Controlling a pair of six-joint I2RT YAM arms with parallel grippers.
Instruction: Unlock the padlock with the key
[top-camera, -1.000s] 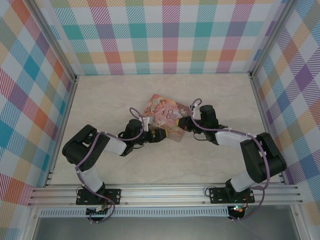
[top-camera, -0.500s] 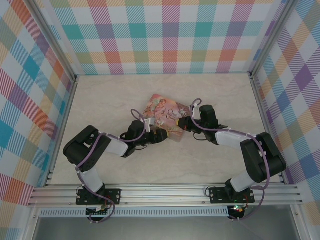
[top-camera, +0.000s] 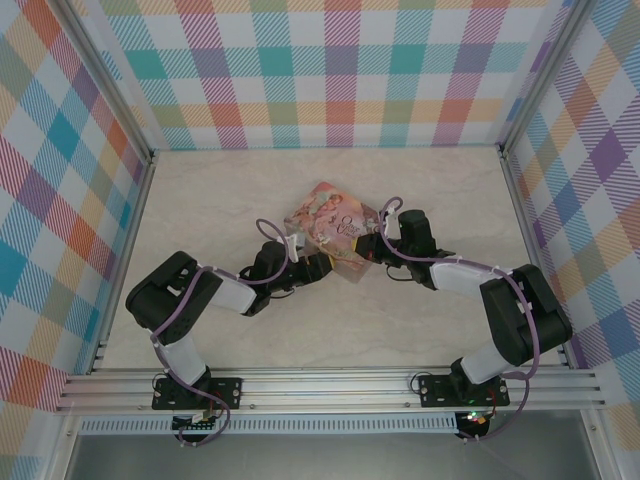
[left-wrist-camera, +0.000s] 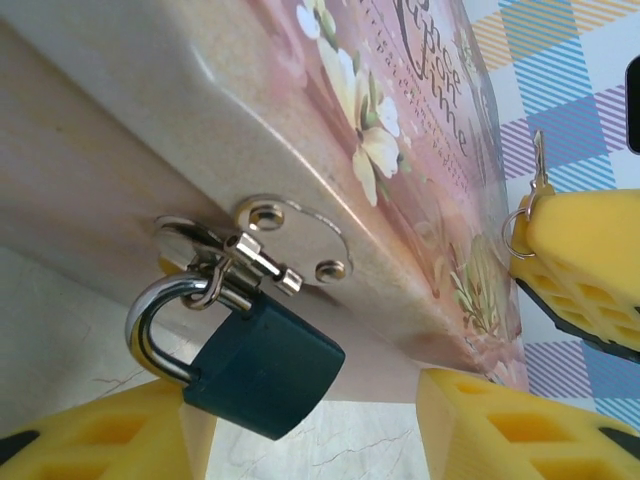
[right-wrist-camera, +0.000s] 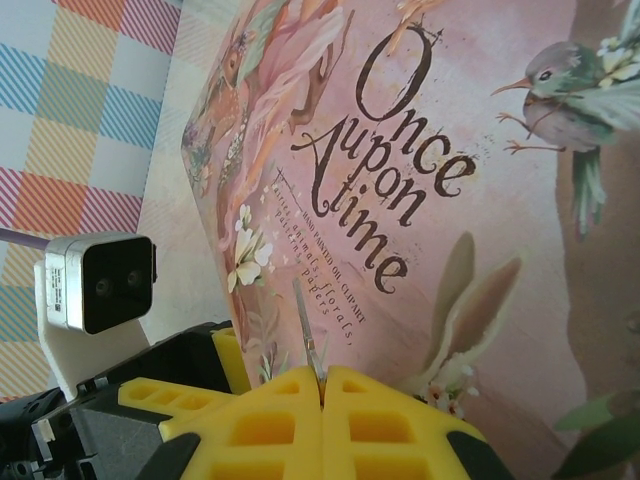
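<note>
The teal-blue padlock (left-wrist-camera: 265, 365) hangs by its silver shackle (left-wrist-camera: 148, 330) from the hasp (left-wrist-camera: 292, 246) on the side of the pink picture-printed box (left-wrist-camera: 400, 150). My left gripper (left-wrist-camera: 315, 405) is open. Its yellow fingers (left-wrist-camera: 100, 440) stand on either side of the padlock, the left one close against it. My right gripper (right-wrist-camera: 322, 375) is shut on the key (right-wrist-camera: 306, 320), whose thin blade sticks out over the box lid (right-wrist-camera: 430, 150). From above, the left (top-camera: 322, 268) gripper is at the box's near edge (top-camera: 335, 225), the right one over its right side.
The right gripper's yellow pads (left-wrist-camera: 585, 270) with the key ring (left-wrist-camera: 518, 222) hang close beside the box. The left wrist camera (right-wrist-camera: 95, 285) sits left of the key. Pale marble tabletop (top-camera: 220, 200) surrounds the box, with plaid walls (top-camera: 340, 70) at the back and sides.
The box has shifted and turned slightly, its far corner now a little farther back and right. The left gripper has barely moved. The right gripper has barely moved.
</note>
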